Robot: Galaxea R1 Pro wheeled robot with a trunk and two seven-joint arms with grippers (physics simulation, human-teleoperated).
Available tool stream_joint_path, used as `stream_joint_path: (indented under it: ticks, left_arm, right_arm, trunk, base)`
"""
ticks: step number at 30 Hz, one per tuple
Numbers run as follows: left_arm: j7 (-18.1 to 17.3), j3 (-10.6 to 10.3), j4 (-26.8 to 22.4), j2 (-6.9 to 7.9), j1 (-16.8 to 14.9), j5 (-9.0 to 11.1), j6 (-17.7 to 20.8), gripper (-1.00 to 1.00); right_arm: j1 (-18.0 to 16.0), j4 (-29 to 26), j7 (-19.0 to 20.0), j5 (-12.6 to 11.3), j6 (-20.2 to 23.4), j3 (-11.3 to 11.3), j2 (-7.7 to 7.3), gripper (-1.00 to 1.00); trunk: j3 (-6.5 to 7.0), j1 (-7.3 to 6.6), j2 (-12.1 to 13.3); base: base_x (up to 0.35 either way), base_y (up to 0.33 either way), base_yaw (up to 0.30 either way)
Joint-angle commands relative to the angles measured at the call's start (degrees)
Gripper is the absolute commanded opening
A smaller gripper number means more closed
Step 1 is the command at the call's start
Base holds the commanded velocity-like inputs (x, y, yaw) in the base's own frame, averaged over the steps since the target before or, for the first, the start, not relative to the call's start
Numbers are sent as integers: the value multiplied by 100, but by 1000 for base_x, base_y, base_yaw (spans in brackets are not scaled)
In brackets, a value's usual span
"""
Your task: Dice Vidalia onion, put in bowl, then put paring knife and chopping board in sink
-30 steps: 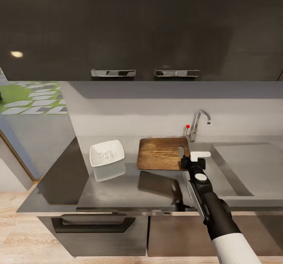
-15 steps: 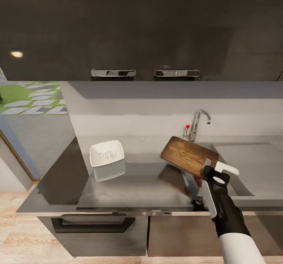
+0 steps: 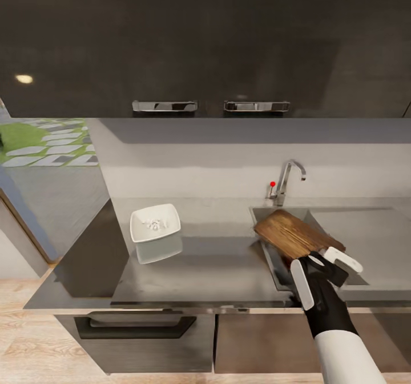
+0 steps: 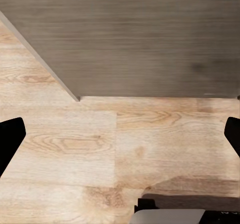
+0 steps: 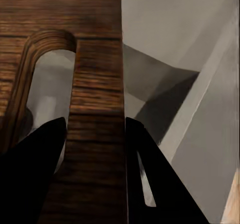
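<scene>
My right gripper [image 3: 326,263] is shut on the handle end of the brown chopping board [image 3: 295,233], which hangs tilted over the sink [image 3: 269,255], its far end near the chrome tap [image 3: 287,179]. In the right wrist view the board's handle strip [image 5: 97,84] runs between my dark fingers [image 5: 35,174], with the steel basin beneath. The white bowl [image 3: 154,223] stands on the grey countertop [image 3: 217,264] at the left and holds tiny white diced onion pieces [image 3: 155,224]. I cannot make out the paring knife. My left gripper [image 4: 120,139] is open over the wooden floor.
The flat steel drainboard [image 3: 365,232] lies right of the basin. Dark wall cabinets [image 3: 211,41] with chrome handles hang above the counter. A dark cabinet front [image 4: 130,34] stands ahead in the left wrist view.
The right gripper has lifted the chopping board off the countertop and carried it rightward, turning it, until it hangs over the sink basin.
</scene>
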Motion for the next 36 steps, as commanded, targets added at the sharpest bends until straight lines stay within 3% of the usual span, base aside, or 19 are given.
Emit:
stream_joint_path:
  ticks: [1,5,10,12,14,15,17,19,27,36]
  left_arm:
    - [10,-10,-5,3,1,59,-9,100]
    - [10,-9,-1,3,1,60,-9,100]
    - [10,-13,3,2,1,60,-9,100]
    - [10,-11,3,3,1,60,-9,100]
    - [7,-11,3,2,1,60,-9,100]
    - [6,-12,4,2,1,60,-9,100]
    - [-3,-13,4,3,1,60,-9,100]
    - [-7,-8,7,3,1,61,-9,100]
    - [-8,-10,50,-2,1,60,-9,100]
    - [-8,-10,56,-4,1,60,-9,100]
  right_arm:
    - [-123,73,-118,-30,60,-6,0,-100]
    - [-781,717,-536,-31,67,-5,-7,-100]
    - [-1634,1697,-723,-28,50,-15,-40,-100]
    - [-2057,2207,-760,-41,24,-32,-107,-100]
    - [-2429,2662,-917,-206,-127,-134,-234,-100]
    - [-2468,2719,-966,-262,-200,-170,-249,-100]
    - [-2583,2964,-1266,-583,-815,-320,-277,-100]
    - [-2617,3480,-1400,-730,-1517,-359,-267,-100]
    - [-2624,4596,-1424,-790,-2663,-366,-204,-100]
    - [-2624,4868,-1420,-861,-3023,-365,-182,-100]
  trunk:
    - [-11,3,-11]
    - [-11,3,-11]
    - [-11,3,-11]
    - [-11,3,-11]
    - [-11,3,-11]
    - [-11,3,-11]
    - [-11,3,-11]
    - [-11,3,-11]
    - [-11,3,-11]
    - [-11,3,-11]
  base:
    - [0,0,0]
    - [0,0,0]
    - [0,0,0]
    - [0,0,0]
    - [0,0,0]
    - [0,0,0]
    - [0,0,0]
    - [0,0,0]
    - [0,0,0]
    - [202,0,0]
